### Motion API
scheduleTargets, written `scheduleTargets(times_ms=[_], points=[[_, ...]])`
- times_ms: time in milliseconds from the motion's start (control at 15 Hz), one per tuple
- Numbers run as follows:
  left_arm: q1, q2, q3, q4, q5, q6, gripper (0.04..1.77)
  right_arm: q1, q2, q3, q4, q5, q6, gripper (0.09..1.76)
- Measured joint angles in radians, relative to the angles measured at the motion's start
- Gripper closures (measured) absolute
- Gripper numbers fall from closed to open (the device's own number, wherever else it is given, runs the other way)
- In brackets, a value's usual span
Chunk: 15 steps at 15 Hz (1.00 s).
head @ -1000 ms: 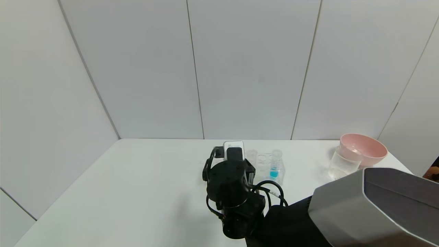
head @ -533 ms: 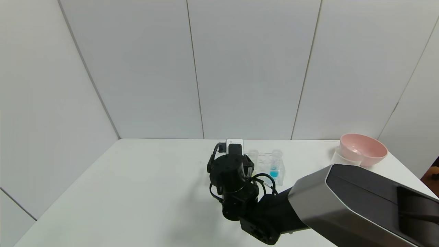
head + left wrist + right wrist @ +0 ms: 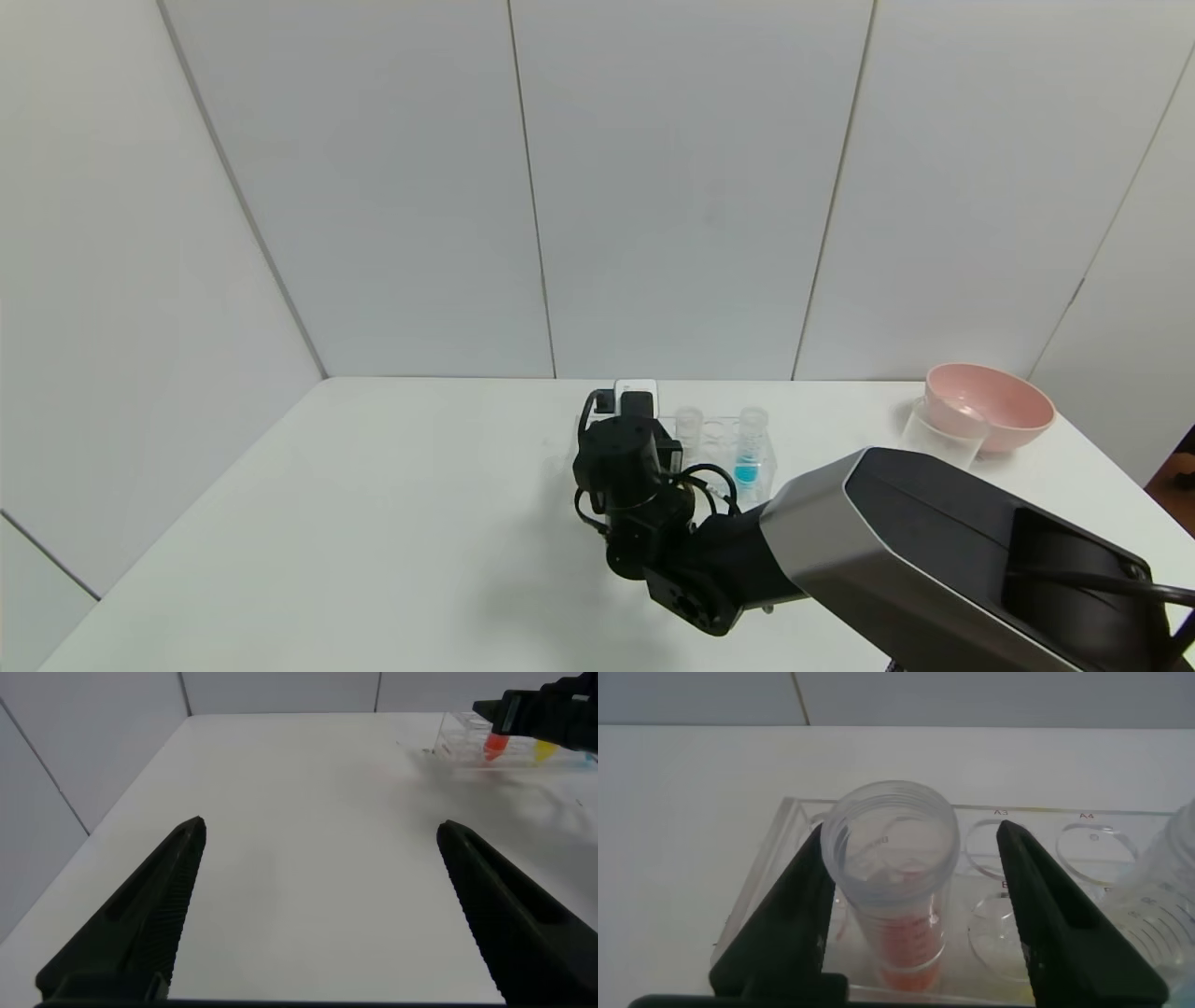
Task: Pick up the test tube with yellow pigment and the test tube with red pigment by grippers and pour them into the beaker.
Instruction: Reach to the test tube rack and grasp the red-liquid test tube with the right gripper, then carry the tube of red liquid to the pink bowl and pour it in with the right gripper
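Note:
The test tube with red pigment (image 3: 892, 887) stands upright in a clear rack (image 3: 789, 831), with orange-red liquid at its bottom. My right gripper (image 3: 913, 833) is open, its fingers on either side of this tube; one finger is close against it and the other stands apart. In the head view the right gripper (image 3: 638, 411) is at the rack's left end (image 3: 719, 439). The left wrist view shows the red tube (image 3: 495, 743) and the test tube with yellow pigment (image 3: 544, 754) far off. My left gripper (image 3: 320, 829) is open and empty above the bare table. The beaker (image 3: 941, 435) stands at the far right.
A tube with blue liquid (image 3: 747, 459) stands at the rack's right end. A pink bowl (image 3: 991, 403) sits just behind the beaker. My right arm's grey housing (image 3: 934, 551) fills the near right. The white table (image 3: 373, 504) stretches to the left.
My right arm has reached farther forward, bringing its gripper up to the rack's left end. The beaker is now more covered by the arm than at first.

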Motion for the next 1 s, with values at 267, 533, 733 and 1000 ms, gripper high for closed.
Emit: scheduleTargets(times_ms=[267, 533, 733, 1000], points=[[0.000, 0.000, 0.000, 0.000, 0.000, 0.000, 0.05, -0.002, 0.006, -0.010, -0.004, 0.001, -0.031, 1.16], [0.000, 0.000, 0.000, 0.000, 0.000, 0.000, 0.05, -0.002, -0.001, -0.018, -0.010, 0.000, -0.067, 1.26], [0.000, 0.000, 0.000, 0.000, 0.000, 0.000, 0.05, -0.002, -0.023, -0.019, -0.012, -0.002, -0.097, 1.26], [0.000, 0.000, 0.000, 0.000, 0.000, 0.000, 0.05, -0.002, -0.078, -0.023, -0.013, -0.003, -0.148, 1.26]])
